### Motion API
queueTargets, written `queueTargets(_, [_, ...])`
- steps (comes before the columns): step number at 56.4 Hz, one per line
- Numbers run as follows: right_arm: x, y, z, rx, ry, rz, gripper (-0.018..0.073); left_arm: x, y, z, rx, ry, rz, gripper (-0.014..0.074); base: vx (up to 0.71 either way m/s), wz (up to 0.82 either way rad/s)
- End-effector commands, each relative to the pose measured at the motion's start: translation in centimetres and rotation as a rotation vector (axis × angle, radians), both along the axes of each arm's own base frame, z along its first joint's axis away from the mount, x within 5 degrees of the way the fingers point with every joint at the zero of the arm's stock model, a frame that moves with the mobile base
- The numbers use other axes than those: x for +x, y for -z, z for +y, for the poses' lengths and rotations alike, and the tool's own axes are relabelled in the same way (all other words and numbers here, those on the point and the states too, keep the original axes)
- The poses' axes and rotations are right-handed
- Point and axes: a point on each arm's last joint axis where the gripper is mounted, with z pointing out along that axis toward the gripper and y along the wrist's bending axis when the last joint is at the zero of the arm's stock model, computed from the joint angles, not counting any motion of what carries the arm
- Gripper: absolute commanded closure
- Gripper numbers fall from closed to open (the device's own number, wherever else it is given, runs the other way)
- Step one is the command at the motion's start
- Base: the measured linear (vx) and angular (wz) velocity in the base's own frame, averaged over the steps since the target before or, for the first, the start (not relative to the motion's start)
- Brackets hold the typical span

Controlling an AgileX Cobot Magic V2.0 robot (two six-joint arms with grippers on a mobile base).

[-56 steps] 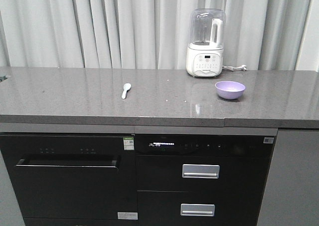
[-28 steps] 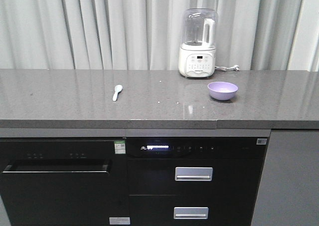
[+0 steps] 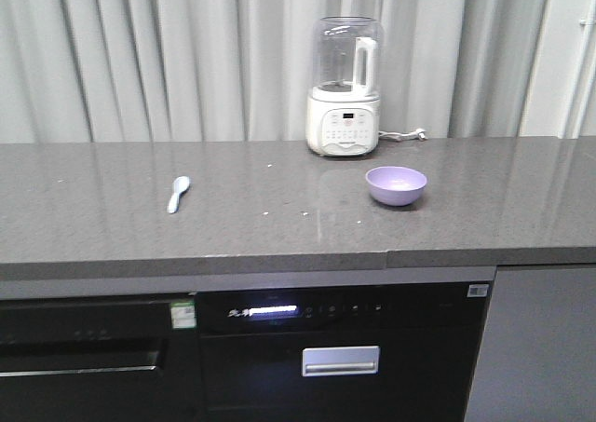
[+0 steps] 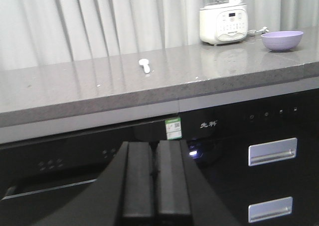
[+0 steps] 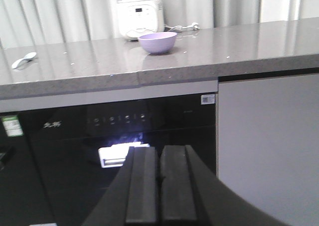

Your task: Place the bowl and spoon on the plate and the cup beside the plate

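A white blender stands at the back of the grey countertop, before pale curtains.

Soft, even light — countertop glare; front view perhaps slightly blurred.

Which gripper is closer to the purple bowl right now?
Right. The right gripper sits above counter height with the bowl almost straight ahead; the left gripper is equally high, but the bowl lies far off to its right.
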Motion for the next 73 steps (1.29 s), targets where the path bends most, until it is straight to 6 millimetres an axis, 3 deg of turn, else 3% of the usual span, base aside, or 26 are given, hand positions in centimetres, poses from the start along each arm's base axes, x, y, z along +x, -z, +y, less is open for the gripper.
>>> queueTargets(1, [0.01,-0.66,-0.01,-0.003,0.003,-0.084,0.0567,-0.2,-1.66,0.09,-0.018,-0.008,-0.112,0.0603,0.31,-0.24])
queueTargets(22, [0.01,-0.66,-0.01,-0.003,0.003,-0.084,0.0567,-0.2,-1.66,0.09,-0.018,-0.008,-0.112,0.0603,0.37,-0.16])
queueTargets(73, [0.01,-0.66,-0.01,-0.003,0.003,-0.084,0.0567,-0.2,-1.66,0.09,-0.018,-0.008,-0.112,0.0603,0.39,0.1])
